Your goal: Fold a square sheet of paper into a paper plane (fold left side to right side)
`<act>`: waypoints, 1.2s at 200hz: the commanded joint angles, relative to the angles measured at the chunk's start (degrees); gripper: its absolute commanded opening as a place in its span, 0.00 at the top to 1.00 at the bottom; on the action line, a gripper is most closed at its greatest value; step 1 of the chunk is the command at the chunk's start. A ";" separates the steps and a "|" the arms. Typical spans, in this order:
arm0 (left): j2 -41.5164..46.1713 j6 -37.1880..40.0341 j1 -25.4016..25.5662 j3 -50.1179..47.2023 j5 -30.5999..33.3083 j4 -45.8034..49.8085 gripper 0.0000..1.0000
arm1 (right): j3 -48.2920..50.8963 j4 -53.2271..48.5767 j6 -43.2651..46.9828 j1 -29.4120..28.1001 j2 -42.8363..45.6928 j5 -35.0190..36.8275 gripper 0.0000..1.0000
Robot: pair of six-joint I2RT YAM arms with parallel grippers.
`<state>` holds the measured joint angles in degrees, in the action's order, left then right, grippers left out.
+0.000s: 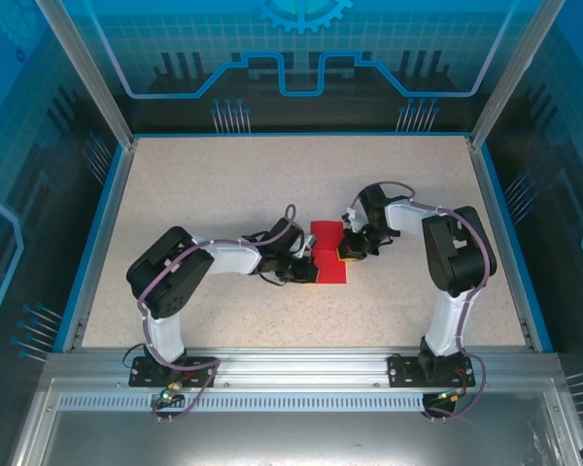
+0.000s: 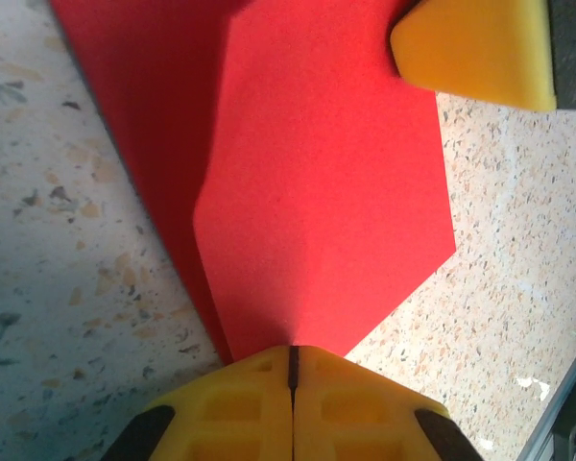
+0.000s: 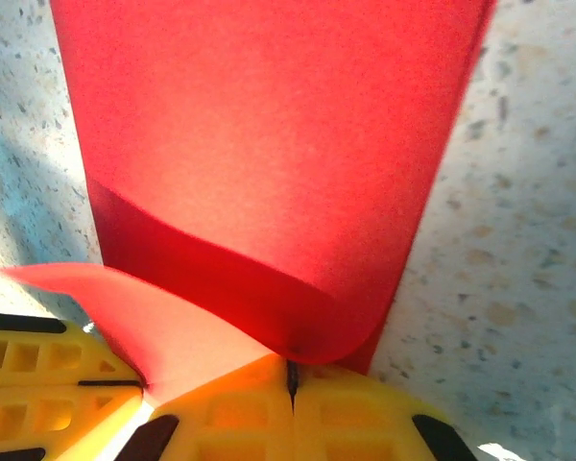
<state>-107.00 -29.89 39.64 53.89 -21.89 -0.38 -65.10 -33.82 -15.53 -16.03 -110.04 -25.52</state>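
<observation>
Left hand (image 2: 292,357): I pinch it shut on a corner of the red paper (image 2: 317,192).
Right hand (image 3: 290,373): I pinch it shut on the curled-up edge.
Table (image 1: 204,194): the paper lies in the middle.

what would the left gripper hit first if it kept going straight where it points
The red sheet that the left gripper pinches; beyond it, the table top.
</observation>
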 commanded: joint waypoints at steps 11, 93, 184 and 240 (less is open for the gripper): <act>-1.91 1.31 0.33 -1.68 2.64 6.79 0.94 | -2.40 -1.01 0.68 2.88 -2.45 4.14 0.98; -1.37 1.26 0.40 -1.57 2.56 6.63 0.94 | -2.81 -0.54 1.17 7.54 -1.13 -2.58 0.98; -1.55 1.28 0.60 -1.25 2.69 6.61 0.94 | -1.19 0.92 0.31 -2.39 0.99 -1.84 0.97; -1.37 1.32 0.53 -1.37 2.84 6.62 0.94 | -5.36 -3.19 0.31 -3.44 -3.49 5.94 0.97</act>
<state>-107.00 -29.89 39.81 53.89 -21.85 -0.34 -68.16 -33.56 -15.18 -18.98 -111.77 -24.43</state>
